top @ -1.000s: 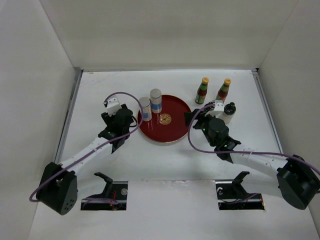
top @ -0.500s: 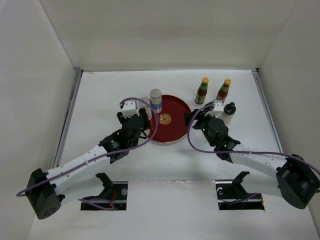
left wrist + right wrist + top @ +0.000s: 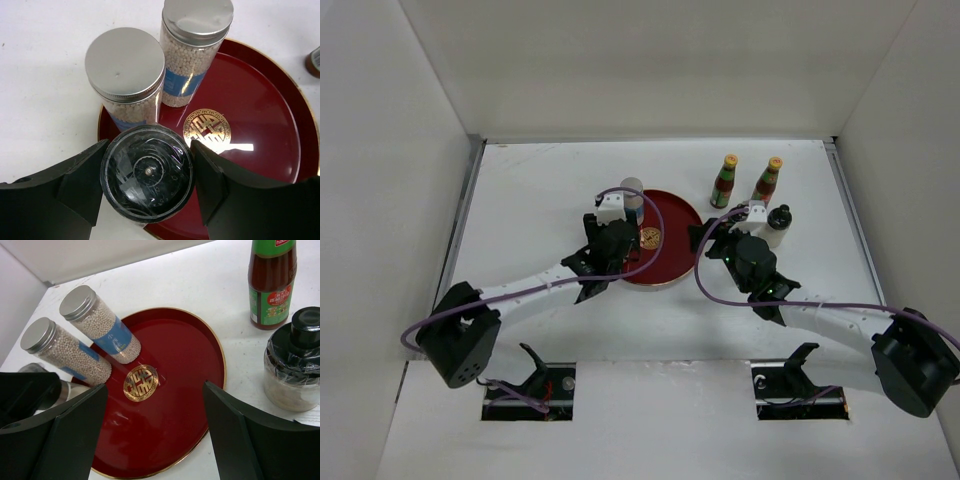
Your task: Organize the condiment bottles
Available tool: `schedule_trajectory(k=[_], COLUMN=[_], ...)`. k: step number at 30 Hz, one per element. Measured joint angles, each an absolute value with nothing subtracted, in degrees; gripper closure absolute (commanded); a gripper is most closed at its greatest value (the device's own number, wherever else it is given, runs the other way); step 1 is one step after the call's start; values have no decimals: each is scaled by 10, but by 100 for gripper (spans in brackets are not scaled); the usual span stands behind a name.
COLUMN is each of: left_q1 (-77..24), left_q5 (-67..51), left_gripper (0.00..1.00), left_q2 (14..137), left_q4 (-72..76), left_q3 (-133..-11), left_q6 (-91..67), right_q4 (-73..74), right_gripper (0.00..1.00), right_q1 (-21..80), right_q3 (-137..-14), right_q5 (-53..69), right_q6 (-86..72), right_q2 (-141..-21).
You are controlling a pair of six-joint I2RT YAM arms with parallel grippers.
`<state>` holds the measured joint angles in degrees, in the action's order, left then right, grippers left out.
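Observation:
My left gripper (image 3: 612,232) is shut on a black-capped shaker (image 3: 147,170), held at the left rim of the round red tray (image 3: 672,228). Two grey-lidded, blue-labelled cylinders (image 3: 125,65) (image 3: 197,22) stand on the tray just beyond it; from above only one (image 3: 632,190) shows. My right gripper (image 3: 712,232) is open and empty over the tray's right edge (image 3: 180,355). Two slim red-green sauce bottles with yellow caps (image 3: 724,180) (image 3: 767,180) stand behind the right gripper. A second black-capped shaker (image 3: 779,224) stands to its right, also in the right wrist view (image 3: 295,360).
White enclosure walls close the table on the left, back and right. Purple cables loop over both arms. Two black stands (image 3: 535,368) (image 3: 795,368) sit at the near edge beside the arm bases.
My left arm has swung right from the bare table to the tray's left rim, now covering the nearer cylinder from above. The right arm has not moved.

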<state>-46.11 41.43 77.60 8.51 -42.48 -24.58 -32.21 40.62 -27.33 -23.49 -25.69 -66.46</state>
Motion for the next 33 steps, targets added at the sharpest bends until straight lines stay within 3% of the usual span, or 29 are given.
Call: schedule_trajectory(k=[4, 11, 14, 19, 25, 26, 28, 31, 33], left_q1=[-458, -458, -462, -478, -488, -488, -486, -483, -483], left_q5=[412, 401, 399, 400, 410, 414, 420, 428, 431], left_gripper=[46, 17, 11, 8, 18, 23, 42, 59, 64], left_q2=[805, 804, 792, 701, 532, 509, 476, 439, 429], left_q4=[113, 147, 150, 165, 220, 229, 243, 258, 265], left_q3=[-425, -411, -400, -353, -251, -237, -213, -174, -152], left_q6=[-241, -256, -260, -263, -270, -272, -279, -295, -308], right_q4=[-322, -322, -322, -322, -283, -262, -222, -179, -159], right_gripper=[17, 22, 36, 71, 76, 75, 73, 66, 51], right_q1=[406, 406, 406, 411, 409, 404, 382, 328, 293], right_q3=[-273, -273, -273, -273, -290, -307, -354, -449, -505], right_q5=[-235, -235, -232, -226, -220, -218, -216, -217, -223], right_q6=[-257, -255, -249, -234, -226, -225, -222, -209, -199], right_q2=[-665, -660, -650, -616, -578, -578, -589, -638, -679])
